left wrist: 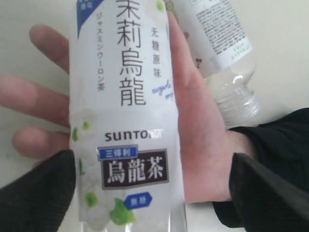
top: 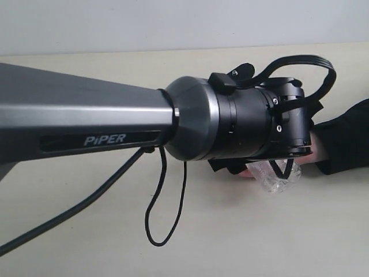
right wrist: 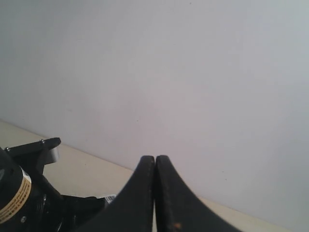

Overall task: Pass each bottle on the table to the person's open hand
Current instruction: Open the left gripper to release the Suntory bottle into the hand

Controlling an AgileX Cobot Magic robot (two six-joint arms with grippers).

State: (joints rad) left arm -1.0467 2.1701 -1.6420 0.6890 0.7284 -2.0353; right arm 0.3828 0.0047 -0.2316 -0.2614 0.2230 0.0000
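The pale counter (top: 242, 242) runs wide around the long left arm (top: 86, 115), back to a grey wall (top: 173, 23). A black cable (top: 157, 243) loops down beneath the arm. From the right of the exterior view the person's open hand (left wrist: 203, 125) reaches in, palm up. A white-labelled bottle (left wrist: 125, 96) lies over the palm between the parted jaws of the left end effector (left wrist: 154, 193). One finger touches the label, the other stands clear. A second bottle (left wrist: 227, 53) lies just beyond the thumb. The right end effector (right wrist: 155, 193) is pressed closed, holding nothing.
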